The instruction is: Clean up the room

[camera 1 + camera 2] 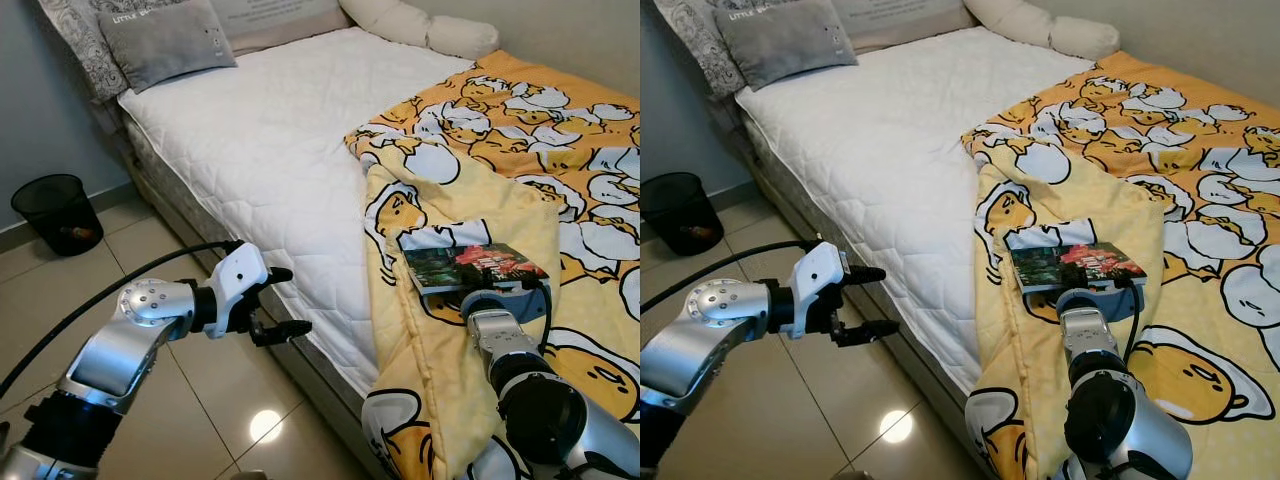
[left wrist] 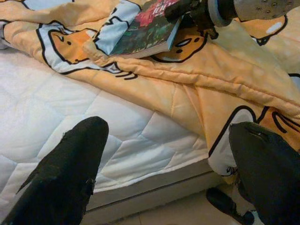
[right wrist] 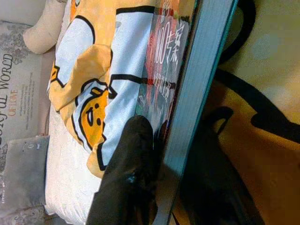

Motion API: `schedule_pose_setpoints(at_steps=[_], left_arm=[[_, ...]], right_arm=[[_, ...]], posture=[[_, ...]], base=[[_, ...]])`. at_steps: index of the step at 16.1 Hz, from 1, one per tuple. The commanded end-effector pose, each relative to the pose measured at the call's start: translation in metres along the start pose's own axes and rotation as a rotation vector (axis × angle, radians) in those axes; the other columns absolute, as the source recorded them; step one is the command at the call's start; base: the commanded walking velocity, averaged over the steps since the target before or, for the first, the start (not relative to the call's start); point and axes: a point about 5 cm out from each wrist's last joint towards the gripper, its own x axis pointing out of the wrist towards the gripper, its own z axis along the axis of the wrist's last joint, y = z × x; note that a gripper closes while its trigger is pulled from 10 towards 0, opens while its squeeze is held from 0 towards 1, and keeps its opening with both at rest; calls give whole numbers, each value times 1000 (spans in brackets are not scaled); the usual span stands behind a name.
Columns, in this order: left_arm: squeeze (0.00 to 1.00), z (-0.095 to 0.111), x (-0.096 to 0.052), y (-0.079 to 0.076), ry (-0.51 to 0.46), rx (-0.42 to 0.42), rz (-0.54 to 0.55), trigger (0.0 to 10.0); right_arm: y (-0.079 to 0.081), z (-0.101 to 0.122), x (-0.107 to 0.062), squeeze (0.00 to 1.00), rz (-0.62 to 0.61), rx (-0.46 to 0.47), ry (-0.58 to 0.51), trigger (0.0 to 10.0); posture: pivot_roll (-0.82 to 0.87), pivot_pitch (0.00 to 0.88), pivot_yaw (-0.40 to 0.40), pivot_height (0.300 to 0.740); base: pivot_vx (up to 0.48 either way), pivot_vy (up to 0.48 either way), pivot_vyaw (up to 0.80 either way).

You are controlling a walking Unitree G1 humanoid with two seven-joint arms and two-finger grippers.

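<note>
Right gripper (image 3: 159, 187), lower right of the head view, arm reaching forward over the yellow duvet (image 1: 450, 400), fingers pinching the near edge of the paperback book (image 1: 475, 267), that edge raised off the duvet; left gripper (image 1: 278, 302), lower left, held level beside the mattress (image 1: 270, 150) over the tile floor (image 1: 190, 400), fingers spread.

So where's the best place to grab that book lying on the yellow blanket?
Grip the book by its near long edge, coming from the foot side. That edge is held up off the soft blanket, so one finger can slide under; the right pincer is already shut on that edge.
</note>
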Motion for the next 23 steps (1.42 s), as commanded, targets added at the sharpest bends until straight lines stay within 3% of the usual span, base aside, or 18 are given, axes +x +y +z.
schedule_pose_setpoints(at_steps=[1, 7, 9, 14, 16, 18, 19, 21, 22, 23], left_arm=[[910, 6, -2, 7, -16, 22, 28, 10000], [910, 4, 12, 6, -73, -2, 74, 10000], [910, 1, 16, 6, -117, -32, 147, 10000], [910, -5, 17, 5, -153, -66, 260, 10000], [910, -6, 12, 10, -171, -80, 412, 10000], [910, -8, 7, 15, -163, -82, 543, 10000], [910, -8, 7, 15, -163, -82, 543, 10000], [910, -8, -5, 9, -174, -65, 632, 10000], [851, -11, -10, 7, -178, -99, 704, 10000], [784, -13, -12, 6, -186, -130, 758, 10000]], right_arm=[[-3, 2, 0, 0, -9, -12, -6, 0], [-2, 9, -1, 0, 67, -25, -23, 0], [12, 24, -1, 0, 240, -67, -52, 0], [40, 39, -17, 0, 471, -180, -111, 0], [53, 31, -33, 0, 573, -471, -134, 0], [52, 29, -42, 0, 557, -603, -187, 0], [52, 29, -42, 0, 557, -603, -187, 0], [51, 20, -61, 0, 561, -735, -228, 0], [48, 9, -69, 0, 540, -780, -241, 10000], [46, -1, -75, 0, 529, -808, -231, 10000]], posture=[[117, 0, -1, 740], [62, 0, -1, 740], [42, 0, -7, 740], [16, 0, -12, 740], [17, 0, -18, 740], [31, 0, -20, 740], [31, 0, -20, 740], [31, 0, -17, 740], [28, 0, -13, 740], [30, 0, -16, 740]], base=[[0, 0, 0], [0, 0, 0], [0, 0, 0], [0, 0, 0], [0, 0, 0], [0, 0, 0], [0, 0, 0], [0, 0, 0], [0, 0, 0], [0, 0, 0]])
